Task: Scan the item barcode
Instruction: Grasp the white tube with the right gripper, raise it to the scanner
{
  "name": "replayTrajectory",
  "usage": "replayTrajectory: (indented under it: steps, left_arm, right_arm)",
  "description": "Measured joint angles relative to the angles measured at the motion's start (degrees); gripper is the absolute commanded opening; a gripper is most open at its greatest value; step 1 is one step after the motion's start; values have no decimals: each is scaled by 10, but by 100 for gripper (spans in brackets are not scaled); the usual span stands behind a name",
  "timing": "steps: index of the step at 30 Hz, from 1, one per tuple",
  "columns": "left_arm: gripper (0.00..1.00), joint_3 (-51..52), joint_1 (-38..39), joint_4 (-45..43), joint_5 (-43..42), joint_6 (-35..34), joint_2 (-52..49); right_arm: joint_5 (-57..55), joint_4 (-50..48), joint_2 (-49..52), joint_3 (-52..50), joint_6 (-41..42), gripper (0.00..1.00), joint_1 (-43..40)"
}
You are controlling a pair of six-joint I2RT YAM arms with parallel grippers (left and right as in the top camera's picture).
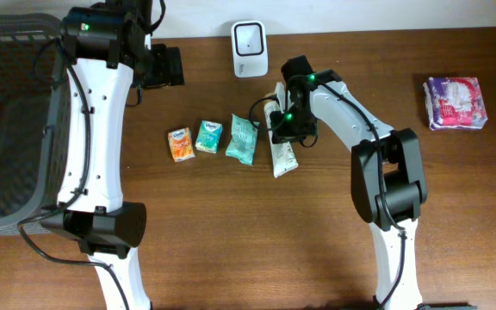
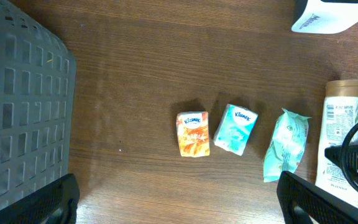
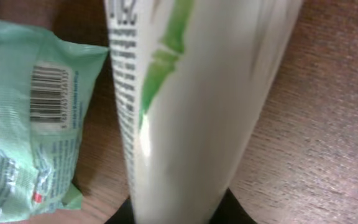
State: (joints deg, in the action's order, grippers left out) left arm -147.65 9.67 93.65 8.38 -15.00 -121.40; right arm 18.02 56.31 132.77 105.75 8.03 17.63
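The tube [image 1: 283, 158] lies on the bench [image 1: 231, 250], its upper half hidden under the right fingers [image 1: 288, 123] (grip impossible to tell). A wipes pack [image 1: 241, 139] lies just beside it, the scanner [image 1: 250, 49] beyond. The left fingers [image 2: 328, 199] spread wide.

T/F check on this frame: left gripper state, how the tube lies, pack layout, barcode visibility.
1. The left gripper is open and holds nothing. True.
2. The white plastic tube with green print stands upright. False: it lies flat on the brown wooden table, under the right gripper.
3. The orange tissue pack and the teal tissue pack lie side by side. True.
4. The purple-and-pink packet touches the white scanner. False: they are far apart, with the packet alone at the table's right end.
5. The green wipes pack shows a barcode. True.
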Motion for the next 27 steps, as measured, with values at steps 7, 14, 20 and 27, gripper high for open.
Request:
replayTrajectory:
  steps: [7, 14, 20, 27]
  left_arm:
    - [99, 0, 0, 0, 0, 0, 0]
    - [99, 0, 0, 0, 0, 0, 0]
    - [99, 0, 0, 0, 0, 0, 0]
    - [99, 0, 0, 0, 0, 0, 0]
  right_arm:
    - [-5, 98, 7, 51, 0, 24, 0]
    - [-11, 146, 8, 81, -42, 50, 0]
    - [-34, 116, 8, 81, -53, 64, -8]
    - [37, 42, 8, 8, -53, 43, -40]
